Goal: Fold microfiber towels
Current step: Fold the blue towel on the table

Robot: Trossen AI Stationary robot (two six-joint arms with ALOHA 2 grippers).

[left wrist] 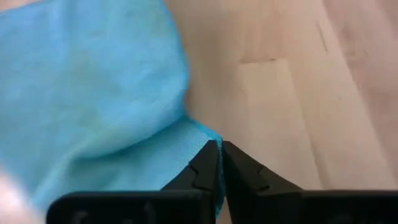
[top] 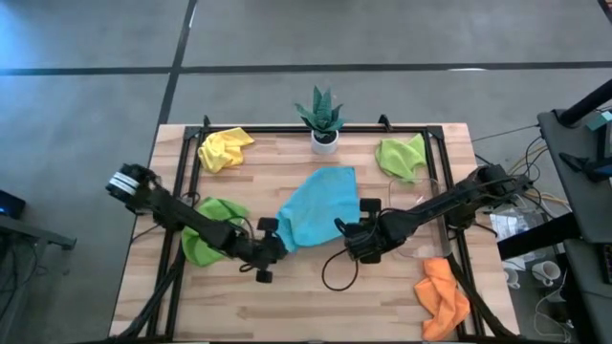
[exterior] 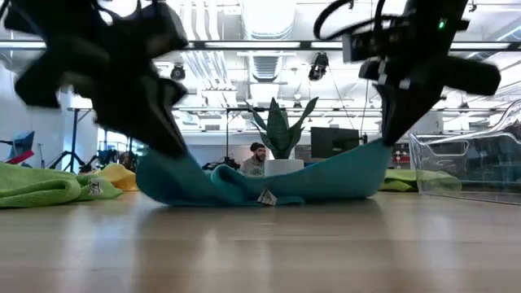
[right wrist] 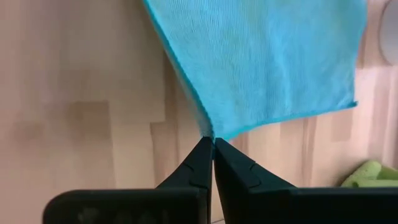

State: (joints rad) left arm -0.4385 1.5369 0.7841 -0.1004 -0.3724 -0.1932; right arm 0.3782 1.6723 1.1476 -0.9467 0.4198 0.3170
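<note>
Two black jointed arms, left arm [top: 182,218] with a white-banded base joint, right arm [top: 449,199] trailing a looped black cable, each hand [left wrist: 219,163] ending in tapered black fingers [right wrist: 236,168] with stepped inner edges

- The wooden table [top: 316,296] holds everything.
- A blue towel [top: 318,204] lies in the middle.
- Green towels [top: 208,242] [top: 402,157], a yellow towel [top: 225,148] and an orange towel [top: 444,294] lie around it.
- A small potted plant [top: 323,120] stands at the far edge.
</note>
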